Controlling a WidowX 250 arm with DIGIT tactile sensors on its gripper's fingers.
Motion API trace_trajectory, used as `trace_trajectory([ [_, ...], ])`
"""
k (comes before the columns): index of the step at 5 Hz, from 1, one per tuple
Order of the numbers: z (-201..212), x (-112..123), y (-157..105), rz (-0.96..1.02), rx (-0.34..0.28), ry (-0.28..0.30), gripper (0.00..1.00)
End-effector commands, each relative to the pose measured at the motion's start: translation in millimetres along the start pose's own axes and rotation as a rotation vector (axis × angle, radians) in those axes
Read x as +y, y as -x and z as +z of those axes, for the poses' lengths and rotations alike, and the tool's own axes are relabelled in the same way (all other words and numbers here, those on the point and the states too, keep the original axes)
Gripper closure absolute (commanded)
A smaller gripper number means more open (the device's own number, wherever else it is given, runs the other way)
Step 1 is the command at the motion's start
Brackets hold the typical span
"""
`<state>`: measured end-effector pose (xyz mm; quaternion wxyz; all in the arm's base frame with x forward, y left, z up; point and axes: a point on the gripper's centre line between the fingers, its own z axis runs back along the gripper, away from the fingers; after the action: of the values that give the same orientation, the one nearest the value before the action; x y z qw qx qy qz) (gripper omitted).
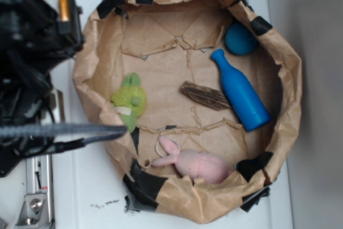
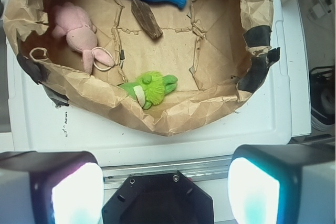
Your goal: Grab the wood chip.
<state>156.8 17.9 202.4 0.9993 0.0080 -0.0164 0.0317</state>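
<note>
Robot gripper (image 2: 163,182) hovering outside crumpled brown paper basin (image 1: 292,68), fingers spread apart, empty, likely lining up approach. Dark brown flat wood chip (image 1: 205,95) lying mid-floor inside basin, just beside blue plastic bottle (image 1: 240,90). Green plush toy (image 1: 129,99), pink plush rabbit (image 1: 195,163), teal ball (image 1: 239,39) sharing basin.
</note>
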Motion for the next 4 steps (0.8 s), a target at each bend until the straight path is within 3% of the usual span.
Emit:
trace_trajectory([
  [1, -47.3, -25.6, -60.0, -0.227, -0.044, 0.012, 0.00],
  [2, -60.4, -27.3, -70.8, -0.255, -0.063, 0.047, 0.00],
  [4, -60.4, -27.3, -70.8, -0.255, -0.063, 0.047, 0.00],
])
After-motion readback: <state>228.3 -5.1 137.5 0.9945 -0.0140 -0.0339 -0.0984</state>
